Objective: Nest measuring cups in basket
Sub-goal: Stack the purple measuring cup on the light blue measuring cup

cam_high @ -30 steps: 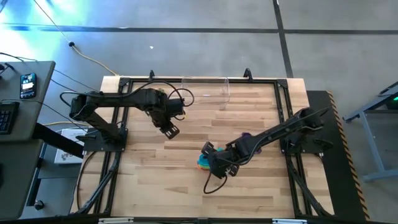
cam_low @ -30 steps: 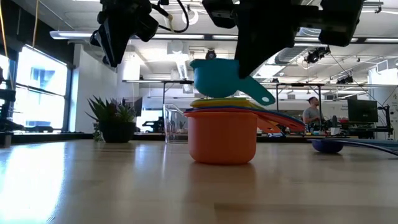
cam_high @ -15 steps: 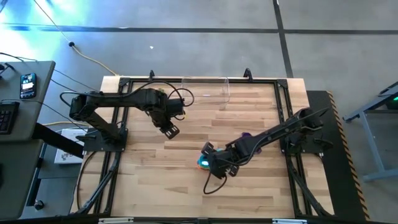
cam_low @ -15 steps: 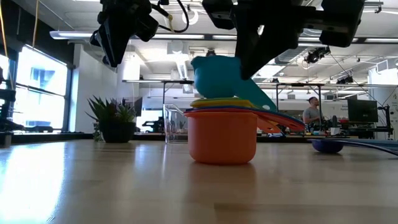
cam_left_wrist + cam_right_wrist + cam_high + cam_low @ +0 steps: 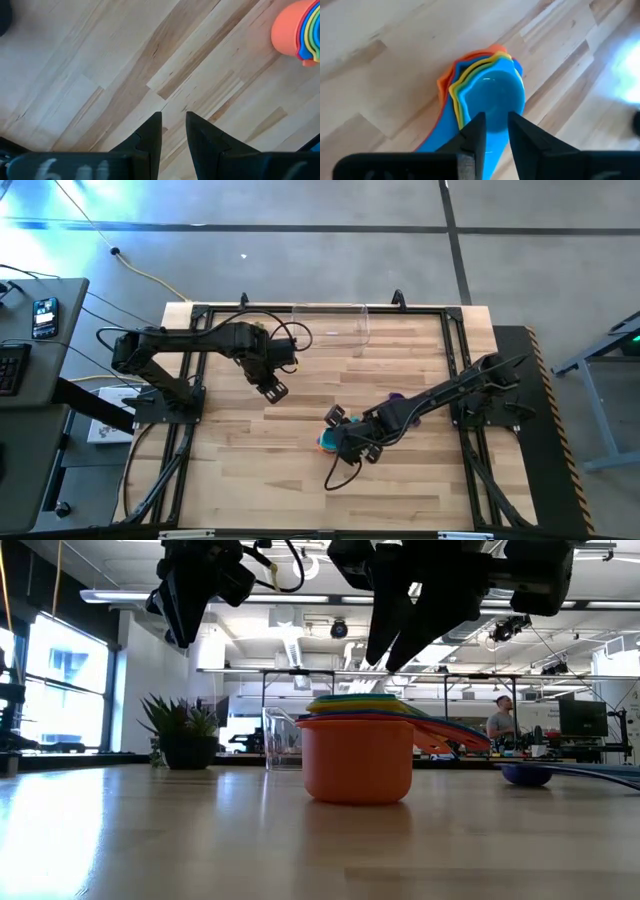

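Observation:
A nested stack of measuring cups (image 5: 327, 443) stands on its orange outer cup (image 5: 357, 758) at mid-table. Yellow, green and blue rims show inside it, and the teal cup (image 5: 495, 97) sits innermost. My right gripper (image 5: 385, 662) hovers just above the stack, fingers slightly open and clear of the rims (image 5: 492, 132). A purple cup (image 5: 397, 397) rests on the table behind the right arm. The clear basket (image 5: 331, 323) stands at the far edge. My left gripper (image 5: 272, 388) waits high over bare wood left of centre, with a narrow gap between its fingers (image 5: 173, 127).
A small spiky plant in a dark pot (image 5: 181, 735) stands toward the far left in the low view. Black frame rails (image 5: 190, 360) border the table. Bare wood (image 5: 250, 470) lies near and left of the stack. A person (image 5: 497, 720) sits in the room beyond.
My right gripper has let go of the teal cup. A second ago the cup hung above the stack; it then tipped and dropped into the stack, where it now sits nested below the rims. The gripper stays just above it.

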Motion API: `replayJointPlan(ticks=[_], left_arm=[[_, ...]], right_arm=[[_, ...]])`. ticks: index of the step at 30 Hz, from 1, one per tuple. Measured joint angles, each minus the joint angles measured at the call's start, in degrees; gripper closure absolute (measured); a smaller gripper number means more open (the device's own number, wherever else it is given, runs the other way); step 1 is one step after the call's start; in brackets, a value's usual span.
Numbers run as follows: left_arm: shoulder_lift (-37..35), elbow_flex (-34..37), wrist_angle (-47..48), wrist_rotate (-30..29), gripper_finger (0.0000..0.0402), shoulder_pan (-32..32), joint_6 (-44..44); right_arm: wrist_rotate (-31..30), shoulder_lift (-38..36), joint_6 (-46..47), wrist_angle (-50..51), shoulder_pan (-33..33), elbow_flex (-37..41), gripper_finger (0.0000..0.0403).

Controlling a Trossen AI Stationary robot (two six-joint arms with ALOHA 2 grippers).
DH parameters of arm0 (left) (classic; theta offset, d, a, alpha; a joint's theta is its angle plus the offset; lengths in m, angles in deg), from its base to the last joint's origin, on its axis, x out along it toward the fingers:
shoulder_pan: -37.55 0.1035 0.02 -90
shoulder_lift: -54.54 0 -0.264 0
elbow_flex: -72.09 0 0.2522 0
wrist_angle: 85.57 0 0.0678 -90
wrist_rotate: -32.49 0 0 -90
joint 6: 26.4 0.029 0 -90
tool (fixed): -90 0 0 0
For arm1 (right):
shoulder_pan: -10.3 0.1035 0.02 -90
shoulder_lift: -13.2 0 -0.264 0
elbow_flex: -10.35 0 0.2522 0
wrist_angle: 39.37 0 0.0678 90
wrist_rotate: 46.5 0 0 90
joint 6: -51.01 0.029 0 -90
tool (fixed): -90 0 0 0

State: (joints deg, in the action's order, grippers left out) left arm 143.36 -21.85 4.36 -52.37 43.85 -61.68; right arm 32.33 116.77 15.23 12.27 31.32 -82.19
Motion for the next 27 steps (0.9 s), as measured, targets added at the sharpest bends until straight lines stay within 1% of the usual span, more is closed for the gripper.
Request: replayJointPlan(ticks=[2,5,8,12,15,18,21,27], left_arm=[[0.0,0.0,0.0,0.0,0.0323,0.0,0.0],[0.0,0.0,0.0,0.0,0.0323,-0.1,1.0],[0.0,0.0,0.0,-0.3,0.0323,-0.7,2.2],[0.0,0.0,0.0,-1.0,0.0323,-1.7,4.1],[0.0,0.0,0.0,-1.3,0.0323,-2.6,6.0],[0.0,0.0,-0.2,-1.6,0.0323,-3.1,7.8],[0.0,0.0,-0.9,-2.2,0.0323,-3.4,9.6],[0.0,0.0,-3.3,-3.1,0.0323,-3.5,13.4]], right_arm=[[0.0,0.0,5.5,0.1,-0.2,0.0,0.0330],[0.7,0.0,18.1,1.3,-0.9,0.0,0.0329],[-0.5,0.0,30.3,4.6,-1.8,0.0,0.0329],[-4.8,0.0,45.0,11.5,-2.2,0.0,0.0329],[-5.6,0.0,54.9,18.3,-2.3,0.0,0.0329],[-6.4,0.0,62.8,24.9,-2.2,0.0,0.0329],[-7.9,-0.2,69.5,29.0,-1.9,0.9,0.0329],[-6.5,-3.2,79.9,29.5,-1.9,7.6,0.0329]])
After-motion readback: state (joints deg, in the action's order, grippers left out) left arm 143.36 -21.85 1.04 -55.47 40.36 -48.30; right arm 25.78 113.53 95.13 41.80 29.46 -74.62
